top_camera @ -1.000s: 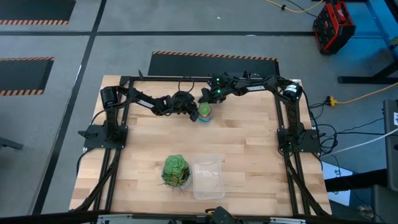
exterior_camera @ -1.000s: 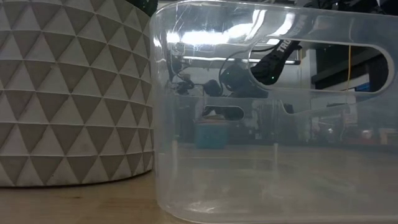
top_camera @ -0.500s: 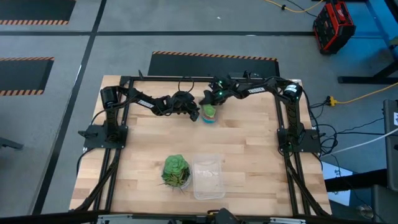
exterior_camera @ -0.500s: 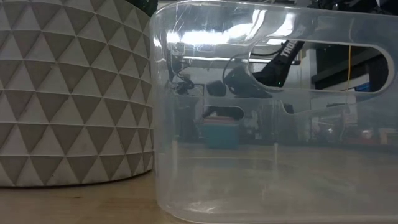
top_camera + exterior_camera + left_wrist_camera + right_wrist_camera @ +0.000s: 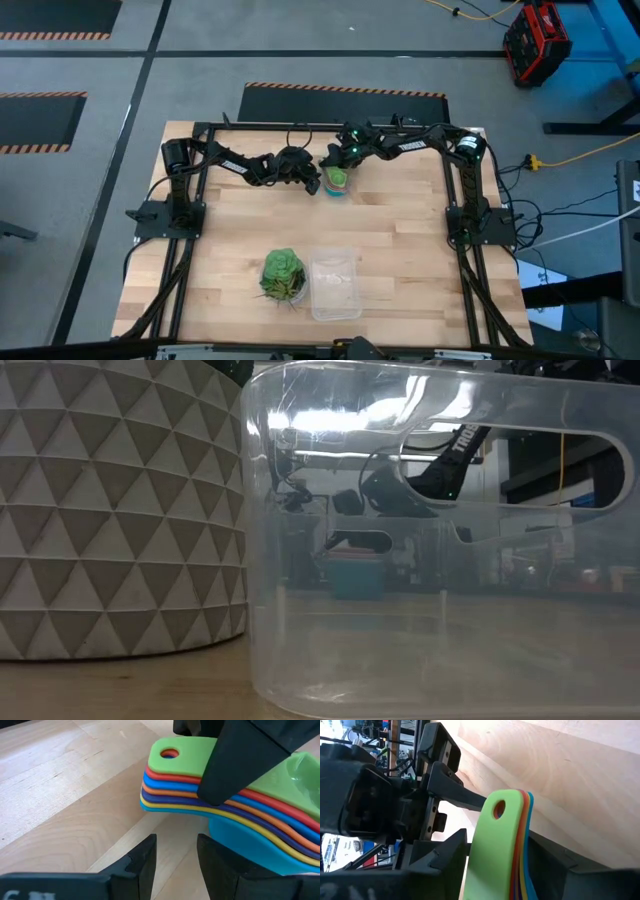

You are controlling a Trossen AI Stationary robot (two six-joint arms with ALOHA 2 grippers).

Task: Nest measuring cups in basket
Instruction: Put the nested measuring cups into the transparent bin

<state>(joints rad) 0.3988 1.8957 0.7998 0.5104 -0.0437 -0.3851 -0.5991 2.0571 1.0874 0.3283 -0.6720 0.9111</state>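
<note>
Movement has almost stopped: over the last second you shifted the measuring cups [image 5: 337, 181] a little toward the right arm's side at the far edge of the tabletop [image 5: 390, 250], and in the last half second nothing visibly changed. The stack is already nested, green cup on top, then red, blue, orange, purple and yellow layers, with the light blue one largest at the bottom. What remains, you can judge, is the whole carry to the basket [image 5: 335, 283], which sits well apart at the near edge, just beside the green leafy ball [image 5: 283, 270] in its pot [image 5: 120, 510].

Your right gripper [image 5: 227, 772] is closed on the stacked handles; one dark finger lies across the green handle, just behind its hanging hole. Your left gripper [image 5: 175, 857] hangs just beside the stack with its fingers parted, holding nothing.

The cups are smooth, glossy plastic, with flat rounded handles fanning out in thin coloured layers. The basket is clear, thin-walled plastic with rounded corners and a long slot handle cut into its wall. The pot has a pale faceted triangle pattern. The tabletop is light wood with visible grain and plank seams.
</note>
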